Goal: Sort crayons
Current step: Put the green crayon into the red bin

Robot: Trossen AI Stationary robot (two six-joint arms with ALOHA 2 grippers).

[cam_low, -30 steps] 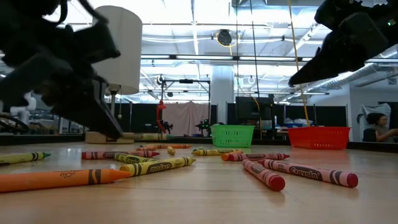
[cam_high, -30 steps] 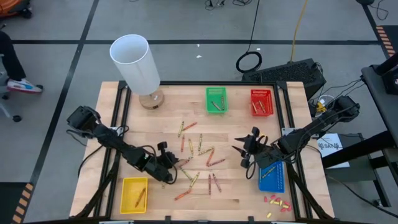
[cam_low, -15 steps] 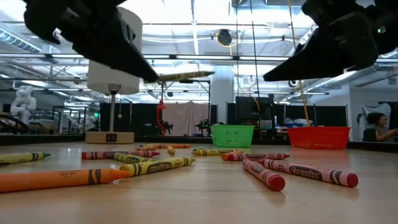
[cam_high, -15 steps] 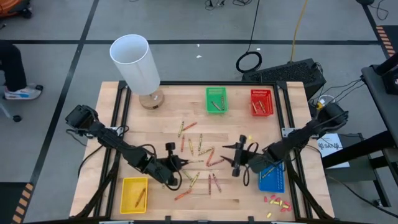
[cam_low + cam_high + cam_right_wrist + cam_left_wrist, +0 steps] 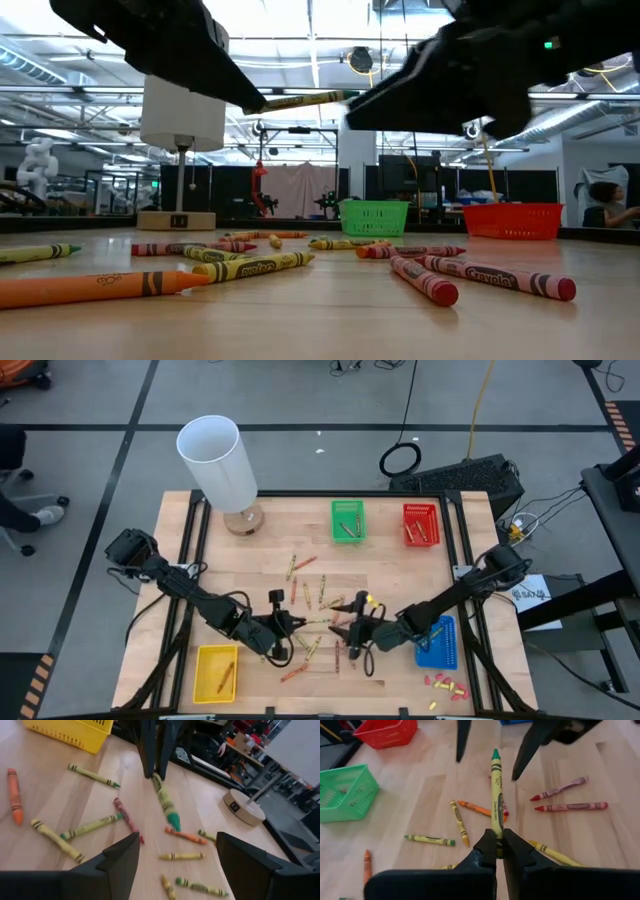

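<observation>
Many crayons (image 5: 315, 598) lie scattered on the wooden table's middle. My left gripper (image 5: 287, 622) is shut on a yellow-green crayon with a green tip (image 5: 493, 790), held above the table. This crayon also shows in the low view (image 5: 300, 100) and the right wrist view (image 5: 165, 802). My right gripper (image 5: 345, 632) is open and faces it from the table's right. Its two fingers (image 5: 462, 740) stand on either side of the crayon's green tip without touching it. My left gripper pinches the crayon's blunt end (image 5: 496, 844) between its two fingertips. The fingers come from the table's left, slanting a little down, and lie along the crayon. The crayon sticks out forward past them, nearly level, lifted clear of the table, green tip toward my right gripper.
Four small baskets stand around the crayons: green (image 5: 348, 520) and red (image 5: 421, 525) at the far side, yellow (image 5: 217, 672) near left, blue (image 5: 437, 642) near right. A white lamp (image 5: 218, 460) stands at the far left. Small red and yellow bits (image 5: 443, 683) lie near the front right corner.
My left gripper has risen from the table with the yellow-green crayon, which is now lifted clear and nearly level. My right gripper has moved toward the table's left and rolled, and its fingers now stand either side of the crayon's tip.
</observation>
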